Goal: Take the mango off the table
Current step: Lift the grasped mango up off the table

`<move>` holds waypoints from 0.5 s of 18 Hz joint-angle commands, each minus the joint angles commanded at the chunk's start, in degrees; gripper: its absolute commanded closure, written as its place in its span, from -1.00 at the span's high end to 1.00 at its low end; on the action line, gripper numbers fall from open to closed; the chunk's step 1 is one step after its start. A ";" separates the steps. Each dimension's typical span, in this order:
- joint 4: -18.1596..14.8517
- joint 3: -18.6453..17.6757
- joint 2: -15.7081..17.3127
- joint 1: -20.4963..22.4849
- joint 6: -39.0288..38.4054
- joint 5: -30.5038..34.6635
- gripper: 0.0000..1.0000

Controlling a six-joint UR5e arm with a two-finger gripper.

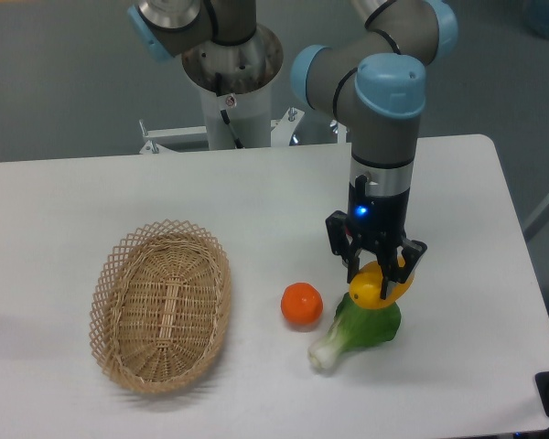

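A grey floor lies behind the table (pixel 91 201), a broad white top with rounded corners, seen from its near side; at the far edge stands the arm's pale round base column (pixel 231 87), and the arm bends over from there toward the right half of the top, its wrist pointing down at a tilt; the gripper (pixel 376 274) hangs at the wrist's end with its dark fingers (pixel 356 266) closed around the mango (pixel 373 284), pinching it from both sides; the mango, glossy yellow with an orange tinge toward its right end, appears lifted clear of the table, and in this view it overlaps the top of the bok choy (pixel 359 327), though whether the two touch cannot be told; the bok choy lies on the table with its green leaves to the right and its white stem pointing near-left; just left of it sits an orange (pixel 302 304), apart from both the greens and the gripper; well to the left, on the near-left part of the top, rests an oval woven basket (pixel 162 305).
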 joint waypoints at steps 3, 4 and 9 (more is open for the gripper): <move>0.00 -0.18 1.50 -0.70 -2.20 -0.70 -0.04; 0.00 -0.09 1.50 -0.97 -3.43 -0.71 -0.04; 0.09 0.17 1.59 -1.93 -4.93 -0.79 -0.04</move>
